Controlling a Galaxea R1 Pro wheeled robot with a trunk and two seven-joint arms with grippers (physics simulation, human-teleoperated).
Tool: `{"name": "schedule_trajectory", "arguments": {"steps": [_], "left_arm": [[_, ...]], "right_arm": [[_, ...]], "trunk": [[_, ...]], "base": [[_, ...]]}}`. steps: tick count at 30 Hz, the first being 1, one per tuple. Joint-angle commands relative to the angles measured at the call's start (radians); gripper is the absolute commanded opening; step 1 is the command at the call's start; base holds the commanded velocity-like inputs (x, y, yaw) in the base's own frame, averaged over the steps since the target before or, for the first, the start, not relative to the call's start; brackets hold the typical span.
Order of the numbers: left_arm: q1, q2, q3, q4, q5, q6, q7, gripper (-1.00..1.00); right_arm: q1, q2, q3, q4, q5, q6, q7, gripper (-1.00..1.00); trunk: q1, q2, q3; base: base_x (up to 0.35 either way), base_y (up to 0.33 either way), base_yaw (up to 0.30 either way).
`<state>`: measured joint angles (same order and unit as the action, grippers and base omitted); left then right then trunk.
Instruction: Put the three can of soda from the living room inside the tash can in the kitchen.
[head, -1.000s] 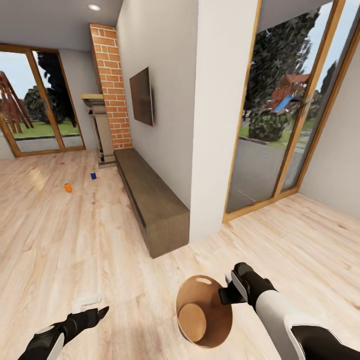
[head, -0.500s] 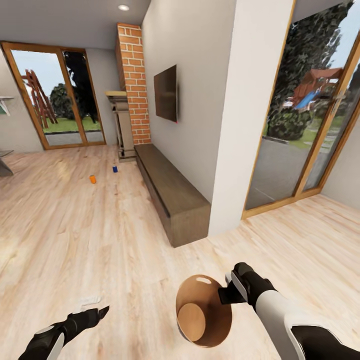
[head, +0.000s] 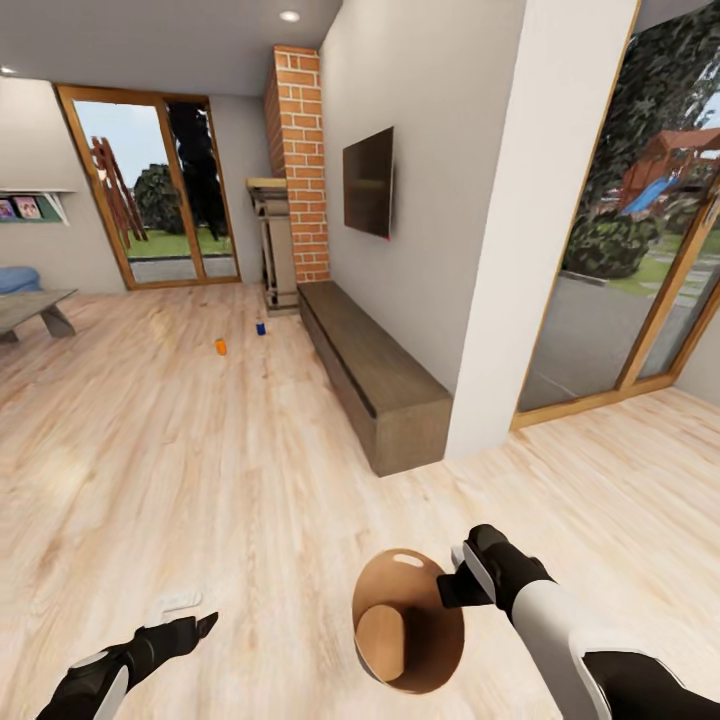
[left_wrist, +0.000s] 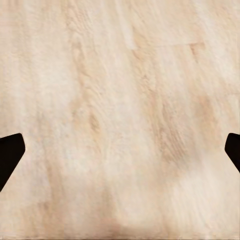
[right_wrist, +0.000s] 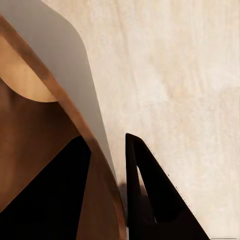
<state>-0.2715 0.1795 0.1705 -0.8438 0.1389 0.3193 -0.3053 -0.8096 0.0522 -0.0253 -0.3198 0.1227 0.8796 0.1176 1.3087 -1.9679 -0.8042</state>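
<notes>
Head view: the right gripper (head: 452, 578) is clamping the rim of the trash can (head: 408, 620) at lower centre, its coppery inside showing. The left gripper (head: 190, 630) is hanging over wood floor (head: 200, 480) at lower left. An orange soda can (head: 221, 347) and a blue soda can (head: 260, 328) are standing apart on the floor at upper left, near the long dark cabinet (head: 375, 375).

Left wrist view: the dark fingertips (left_wrist: 10, 155) are sitting wide apart over bare floor (left_wrist: 120, 110).

Right wrist view: one finger is sitting inside the trash can's rim (right_wrist: 75, 115), the other finger (right_wrist: 150, 195) outside, pinching the wall.
</notes>
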Motion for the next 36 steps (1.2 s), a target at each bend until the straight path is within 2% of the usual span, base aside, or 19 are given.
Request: {"name": "schedule_trajectory", "arguments": {"steps": [1,6,14,22,36], "left_arm": [[0.000,0.000,0.000,0.000,0.000,0.000,0.000,1.00],[0.000,0.000,0.000,0.000,0.000,-0.001,0.000,1.00],[0.000,0.000,0.000,0.000,0.000,0.000,0.000,1.00],[0.000,0.000,0.001,-0.005,0.001,0.007,-0.001,1.00],[0.000,0.000,0.001,-0.008,0.002,0.012,-0.001,1.00]], "right_arm": [[0.000,0.001,-0.003,0.000,-0.023,0.001,0.001,-1.00],[0.000,0.002,-0.003,0.000,-0.023,0.002,0.001,-1.00],[0.000,0.001,-0.002,0.001,-0.023,0.002,0.001,-1.00],[0.000,0.002,-0.002,0.001,-0.023,0.002,0.001,-1.00],[0.000,0.002,-0.002,0.001,-0.023,0.001,0.001,-1.00]], "trunk": [[0.000,0.000,0.000],[0.000,0.000,-0.001],[0.000,0.000,-0.005],[0.000,0.000,-0.009],[0.000,0.000,-0.016]], "base": [[-0.300,0.143,0.056],[-0.275,0.111,0.143],[-0.036,-0.003,0.221],[0.075,-0.221,0.227],[0.199,-0.270,0.207]]}}
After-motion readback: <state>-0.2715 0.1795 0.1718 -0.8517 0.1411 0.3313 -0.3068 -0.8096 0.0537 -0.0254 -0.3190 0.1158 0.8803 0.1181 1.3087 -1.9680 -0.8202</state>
